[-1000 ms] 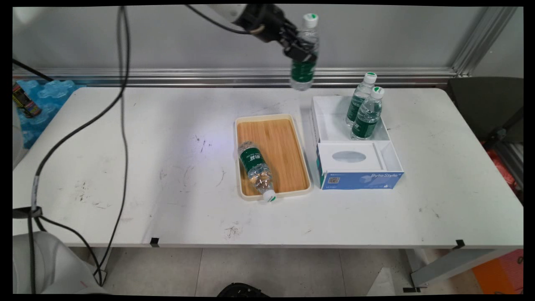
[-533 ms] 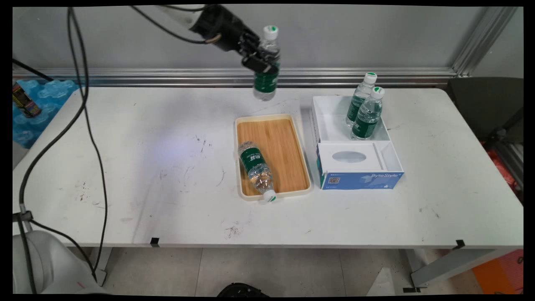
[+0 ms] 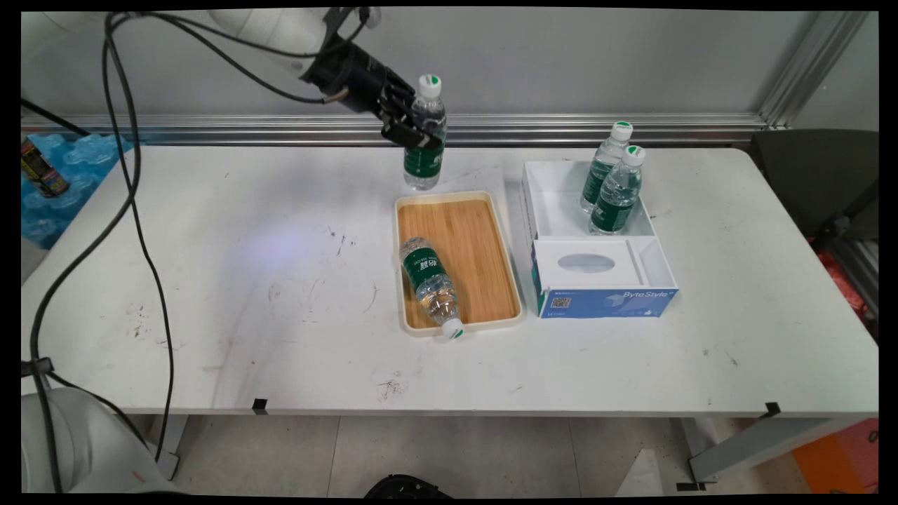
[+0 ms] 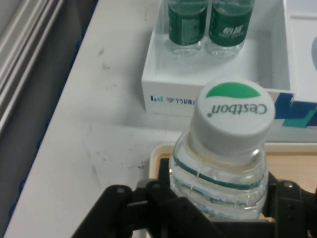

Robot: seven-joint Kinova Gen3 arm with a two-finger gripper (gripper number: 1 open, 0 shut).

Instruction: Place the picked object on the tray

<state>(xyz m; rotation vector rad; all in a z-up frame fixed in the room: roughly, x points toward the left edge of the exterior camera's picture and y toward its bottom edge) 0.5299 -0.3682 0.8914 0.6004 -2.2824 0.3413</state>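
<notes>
White table, four bottles: one upright, clenched in claw, one on tray, two in box.

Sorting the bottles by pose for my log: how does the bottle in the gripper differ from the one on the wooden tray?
The held bottle is upright, cap on top; the tray bottle lies on its side, cap toward the table's near edge. The held bottle hangs clamped in the gripper at the tray's far end; the tray bottle rests free, its cap poking over the tray's near rim. Both are clear, with green labels and white-and-green caps.
</notes>
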